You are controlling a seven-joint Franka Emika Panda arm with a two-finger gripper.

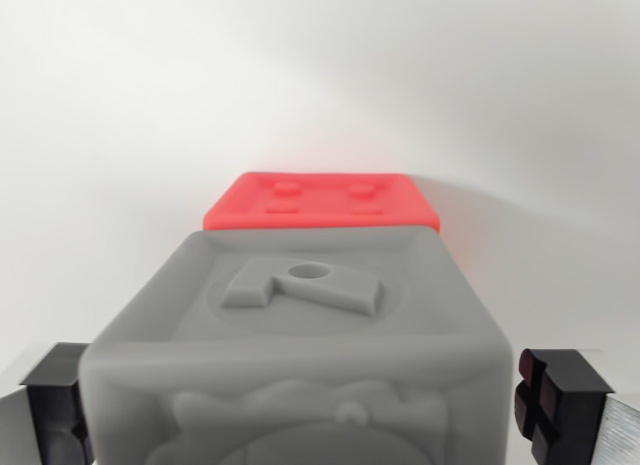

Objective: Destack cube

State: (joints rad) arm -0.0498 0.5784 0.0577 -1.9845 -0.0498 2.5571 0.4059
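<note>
Grey cube (295, 355) fills the near centre of the wrist view, raised relief on its top face and near face. It sits between the two black fingers (555, 400) of the claw (300, 405), which stand apart at its left and right sides; contact not discernible. Red cube (322, 200) lies just beyond it, on the white bench (120, 135).

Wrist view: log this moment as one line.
view: wrist | gray cube between open jaws, contact unclear | red cube behind it | surface: white table
</note>
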